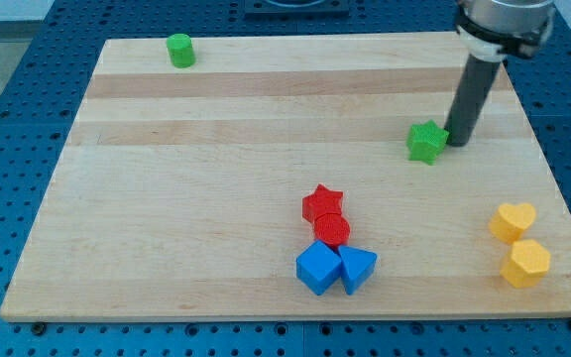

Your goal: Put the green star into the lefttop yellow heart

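No jaws exist on this arm, so there is nothing to open or clench: my tip (457, 141) rests on the wooden board (216, 198) just to the view's right of the green star (425, 141), seemingly touching it, while the rod's upper part is cut off by the view's top edge. The yellow heart (513, 220) sits near the right edge, just above a yellow hexagon (526, 263), well below the star. A green cylinder (179, 50) stands far upper left; a red star (322, 203), a red block (332, 230) of unclear shape, a blue cube (317, 267) and another blue block (357, 268) cluster at bottom centre.
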Robot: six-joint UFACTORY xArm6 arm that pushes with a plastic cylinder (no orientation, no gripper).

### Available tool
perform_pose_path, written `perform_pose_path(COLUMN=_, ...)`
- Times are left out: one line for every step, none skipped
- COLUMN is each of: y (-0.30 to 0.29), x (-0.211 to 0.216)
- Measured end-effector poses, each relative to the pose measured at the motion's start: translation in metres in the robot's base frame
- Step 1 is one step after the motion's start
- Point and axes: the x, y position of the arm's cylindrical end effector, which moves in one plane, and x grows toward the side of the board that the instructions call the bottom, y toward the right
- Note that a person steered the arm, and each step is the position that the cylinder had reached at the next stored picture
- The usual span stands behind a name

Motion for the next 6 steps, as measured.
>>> perform_pose_path(y=-0.018, x=-0.052)
perform_pose_path(y=-0.067, x=-0.083)
perform_pose_path(y=-0.083, x=-0.051)
perform_pose_path(y=-0.061, x=-0.026)
perform_pose_path(y=-0.036, x=0.008)
perform_pose_path(y=-0.004, x=0.039)
